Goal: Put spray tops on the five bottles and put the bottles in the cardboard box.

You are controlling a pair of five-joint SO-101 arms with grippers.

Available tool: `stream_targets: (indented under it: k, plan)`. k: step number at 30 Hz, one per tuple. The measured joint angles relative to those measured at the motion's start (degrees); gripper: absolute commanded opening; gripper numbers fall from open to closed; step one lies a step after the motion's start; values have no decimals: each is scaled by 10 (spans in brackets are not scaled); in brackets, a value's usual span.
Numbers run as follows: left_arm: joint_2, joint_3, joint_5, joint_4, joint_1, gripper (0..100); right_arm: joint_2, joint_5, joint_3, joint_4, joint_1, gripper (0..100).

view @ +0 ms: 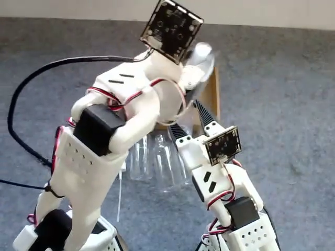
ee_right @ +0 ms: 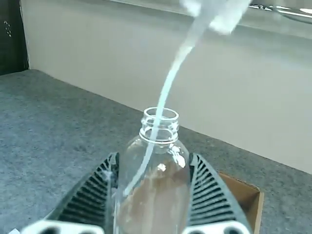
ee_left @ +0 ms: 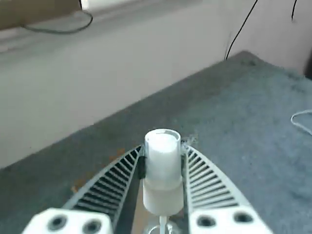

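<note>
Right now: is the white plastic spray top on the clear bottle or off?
Off: the white plastic spray top hangs above the clear bottle; just its thin tube enters the open neck.

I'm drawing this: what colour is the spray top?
The round plastic spray top is white; left wrist view shows it best.

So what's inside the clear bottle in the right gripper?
The white spray top's thin translucent tube, running down through the neck. The bottle's base is hidden behind the right gripper.
</note>
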Motion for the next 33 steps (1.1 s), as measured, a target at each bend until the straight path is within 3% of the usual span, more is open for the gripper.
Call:
stream_targets:
  k: [5,10,21,33]
  plan:
    - [-33,60,3,17,-43,19,1,0,1,0,-1,4]
    - [-59,129,4,17,-53,178,1,0,1,0,-1,4]
    - [-97,136,-25,18,-57,164,1,0,1,0,1,4]
    - [-98,106,-35,-15,-113,164,1,0,1,0,1,4]
